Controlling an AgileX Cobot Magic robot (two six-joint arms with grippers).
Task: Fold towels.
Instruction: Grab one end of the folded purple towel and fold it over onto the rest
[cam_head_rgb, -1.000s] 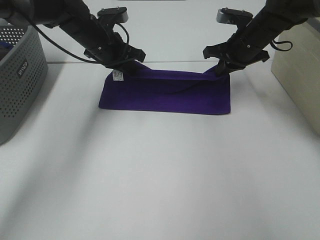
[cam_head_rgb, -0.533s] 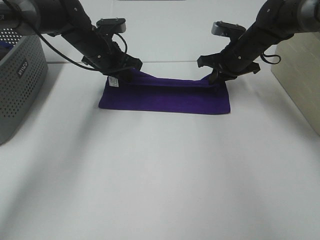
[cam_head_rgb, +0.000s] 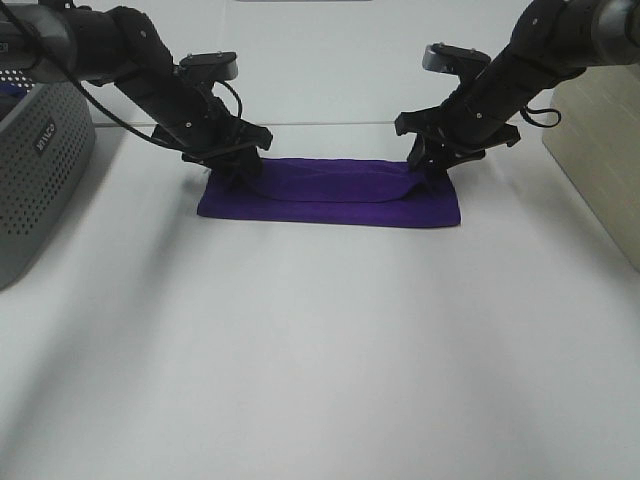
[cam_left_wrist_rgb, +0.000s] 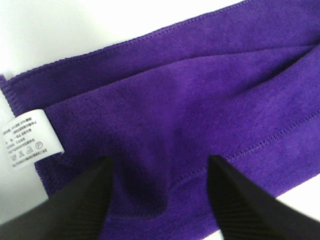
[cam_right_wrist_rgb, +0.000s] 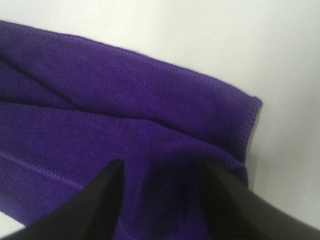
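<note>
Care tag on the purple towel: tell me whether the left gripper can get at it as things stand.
Probably yes. The care tag lies uncovered at the edge of the towel, right beside the left gripper, with nothing between them. A small sideways shift should do.

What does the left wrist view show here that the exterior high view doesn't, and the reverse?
Left wrist only: the white care tag with printed symbols, and the hem stitching. Exterior high only: the grey basket, the right gripper, and the whole folded length of the purple towel. Both: the towel and the left gripper at its end.
</note>
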